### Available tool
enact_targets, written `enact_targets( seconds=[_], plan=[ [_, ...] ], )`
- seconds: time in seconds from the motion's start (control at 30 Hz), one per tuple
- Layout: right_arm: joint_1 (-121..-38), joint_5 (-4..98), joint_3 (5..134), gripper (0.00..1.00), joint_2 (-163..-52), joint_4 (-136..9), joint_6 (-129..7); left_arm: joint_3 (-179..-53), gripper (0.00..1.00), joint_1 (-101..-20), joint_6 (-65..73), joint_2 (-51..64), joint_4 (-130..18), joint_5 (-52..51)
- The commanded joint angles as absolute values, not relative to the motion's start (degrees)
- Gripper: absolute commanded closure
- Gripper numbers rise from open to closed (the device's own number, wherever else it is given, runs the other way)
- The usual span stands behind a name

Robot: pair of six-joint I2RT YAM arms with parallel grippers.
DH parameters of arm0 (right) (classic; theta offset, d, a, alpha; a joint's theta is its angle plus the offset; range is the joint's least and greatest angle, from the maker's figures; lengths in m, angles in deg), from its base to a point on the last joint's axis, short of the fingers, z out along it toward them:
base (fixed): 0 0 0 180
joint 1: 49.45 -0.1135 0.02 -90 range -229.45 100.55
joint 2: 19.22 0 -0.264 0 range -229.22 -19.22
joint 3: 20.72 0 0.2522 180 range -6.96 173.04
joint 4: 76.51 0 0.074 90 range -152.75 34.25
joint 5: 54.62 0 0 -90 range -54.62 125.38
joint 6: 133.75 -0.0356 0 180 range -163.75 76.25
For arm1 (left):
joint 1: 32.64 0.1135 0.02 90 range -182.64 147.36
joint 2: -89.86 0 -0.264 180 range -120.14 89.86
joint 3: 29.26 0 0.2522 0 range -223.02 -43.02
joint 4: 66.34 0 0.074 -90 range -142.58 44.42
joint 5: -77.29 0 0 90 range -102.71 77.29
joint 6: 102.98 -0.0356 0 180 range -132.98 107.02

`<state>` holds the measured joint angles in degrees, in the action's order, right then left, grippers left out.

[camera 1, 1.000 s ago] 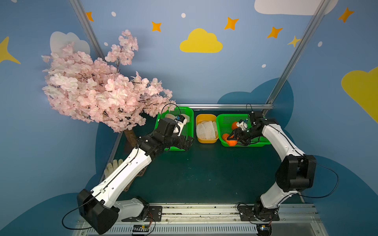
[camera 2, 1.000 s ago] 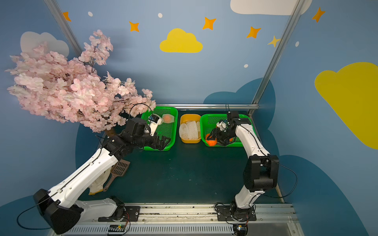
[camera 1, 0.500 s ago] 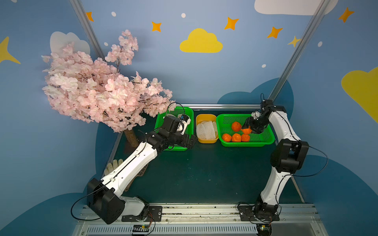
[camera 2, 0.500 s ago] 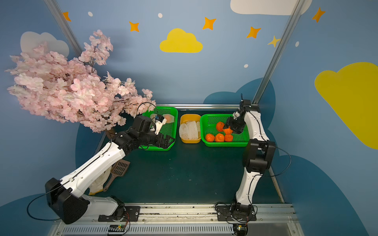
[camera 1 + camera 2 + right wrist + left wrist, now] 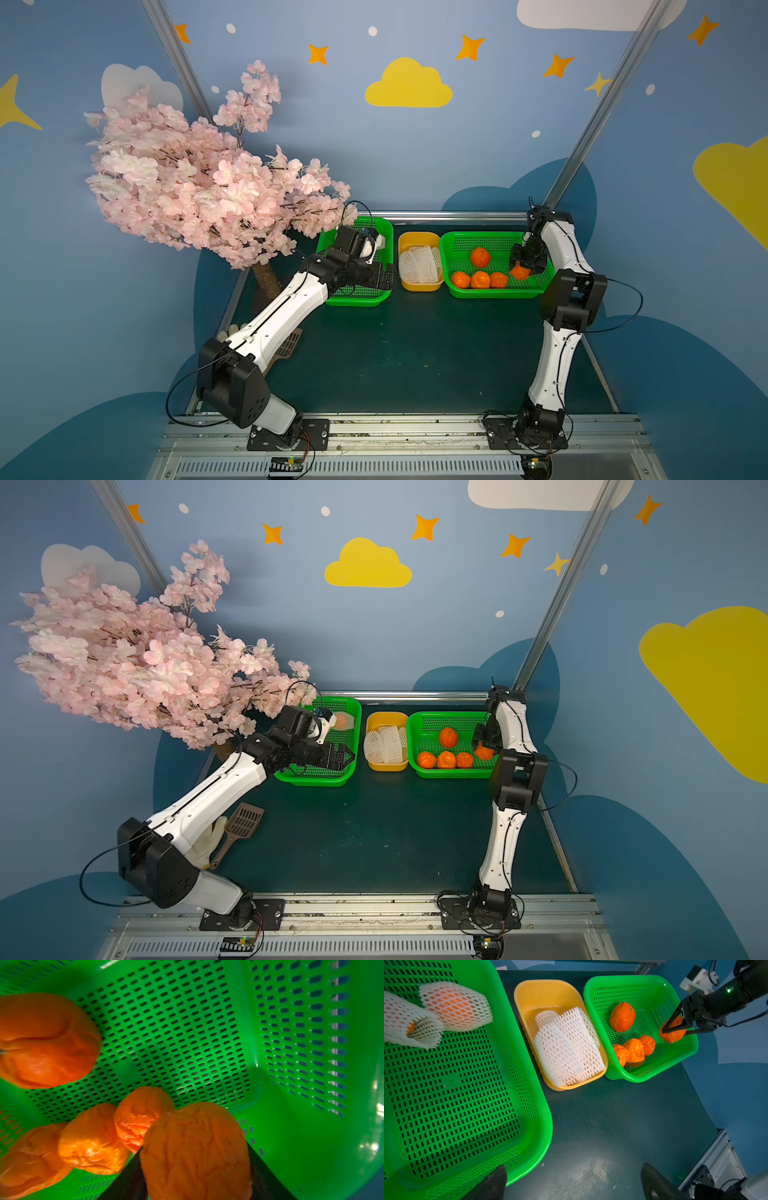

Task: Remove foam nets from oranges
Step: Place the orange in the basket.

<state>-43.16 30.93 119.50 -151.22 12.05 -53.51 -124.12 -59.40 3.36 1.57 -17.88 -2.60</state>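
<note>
One bare orange is pinched in the right claw at the right end of the right-hand green basket, centre right in both top views. The right wrist view shows the dark fingers pressing its wrinkled skin from both sides. In the same basket a row of three oranges lies along the near wall, touching one another, and a lone orange rests just behind them. Just left of this basket stands a yellow tub with empty foam nets piled flat inside. Further left is the left-hand green basket, where two netted oranges lie side by side toward the far end, orange skin showing through the white mesh. The left claw hovers over that basket's near right corner, spread wide. All three containers stand in a line at the back of the dark surface. At the left of the frame a pink blossom tree leans over the left arm. Beside that arm's lower part, a white glove and a brown slotted scoop lie on the surface.
</note>
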Motion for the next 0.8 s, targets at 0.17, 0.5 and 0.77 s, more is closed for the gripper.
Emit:
enact_targets(
  seconds=[0.17,0.5,0.77],
  plan=[
    [-43.38,28.37,121.08,0.33,-154.91,14.50,-52.14,-134.16,0.00,-55.52,9.29,-9.91,-12.94,-5.45],
    [-43.14,35.34,114.59,0.21,-148.90,10.68,-51.77,-143.72,0.00,-51.72,17.85,-21.28,-11.74,-6.34],
    [-43.15,39.20,107.96,0.20,-140.62,7.32,-51.09,-144.01,0.00,-49.73,24.77,-24.84,-16.97,-3.55]
  ],
)
